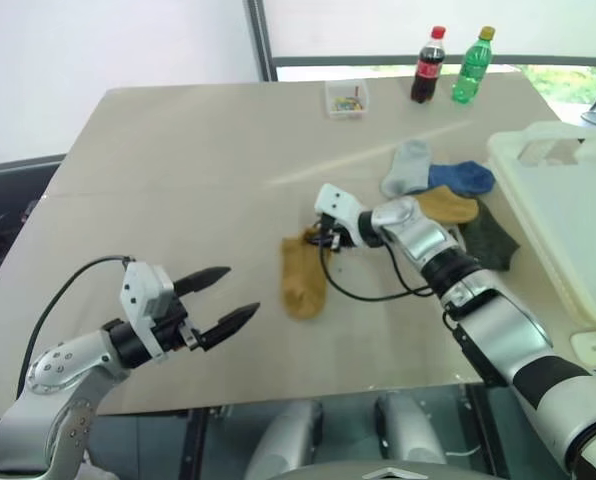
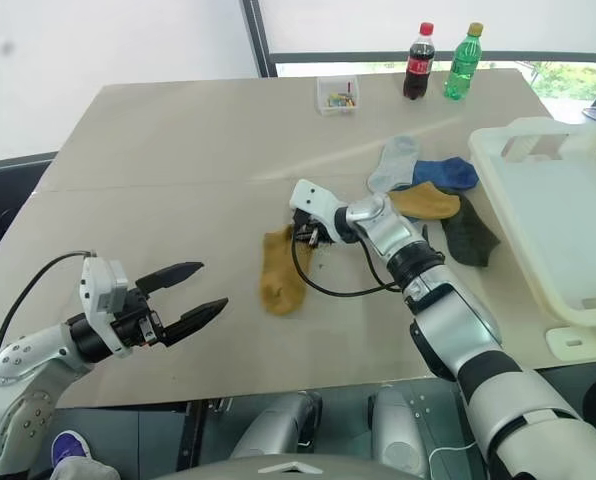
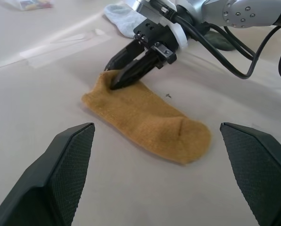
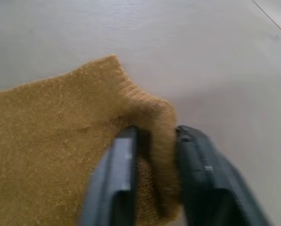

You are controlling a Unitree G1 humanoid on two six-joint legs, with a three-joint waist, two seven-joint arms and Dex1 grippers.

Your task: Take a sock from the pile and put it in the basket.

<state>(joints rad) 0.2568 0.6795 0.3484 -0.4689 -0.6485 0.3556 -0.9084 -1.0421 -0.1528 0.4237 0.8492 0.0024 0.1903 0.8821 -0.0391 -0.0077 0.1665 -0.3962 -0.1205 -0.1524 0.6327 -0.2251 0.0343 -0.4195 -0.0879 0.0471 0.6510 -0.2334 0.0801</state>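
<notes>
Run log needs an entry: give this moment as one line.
phase: grasp | right hand: shut on mustard sock cuff, sock flat on table | left hand: open, empty | basket: no sock visible inside

The near-left part of the bench (image 1: 178,180) is bare, and the left gripper (image 1: 223,297) hangs there with its jaws wide apart, nothing between it and the mustard sock (image 1: 303,278) lying flat near the middle. The right gripper (image 3: 124,75) is pinched on that sock's cuff, its arm and looping black cable (image 1: 363,290) crossing the near-right approach. Beyond the arm, toward the right edge, the pile (image 1: 448,195) crowds the surface. The basket (image 1: 568,220) overhangs the right edge, and its rim appears to stand well above the bench. At the far edge stand a small clear box (image 1: 346,98) and two bottles (image 1: 450,65), with open bench before them.
</notes>
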